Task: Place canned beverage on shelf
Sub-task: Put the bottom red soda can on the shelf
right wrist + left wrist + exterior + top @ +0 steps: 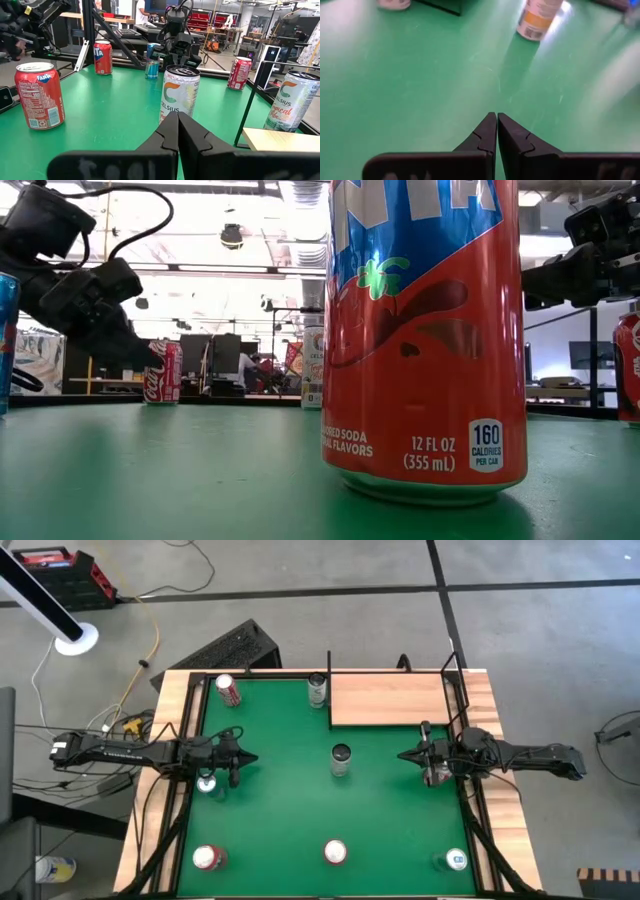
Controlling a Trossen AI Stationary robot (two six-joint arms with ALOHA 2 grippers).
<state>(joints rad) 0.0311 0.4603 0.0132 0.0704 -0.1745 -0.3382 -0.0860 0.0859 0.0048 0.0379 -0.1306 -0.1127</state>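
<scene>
Several cans stand upright on the green surface [280, 810]. A white Celsius can [341, 760] stands in the middle and shows in the right wrist view [179, 95] straight ahead of the fingers. The pale wood shelf [388, 700] with thin black rods sits at the far right. My left gripper [250, 758] is shut and empty at mid left, over the green [497, 117]. My right gripper [403, 755] is shut and empty at mid right [177, 116], pointing at the middle can with a gap between them.
A red can [228, 690] and a white can [318, 690] stand at the far edge. A blue can [207, 783] stands by my left arm. Along the near edge stand two red cans [208, 858] [335, 853] and a blue can [455, 860]. The near Fanta can [425, 330] fills the low view.
</scene>
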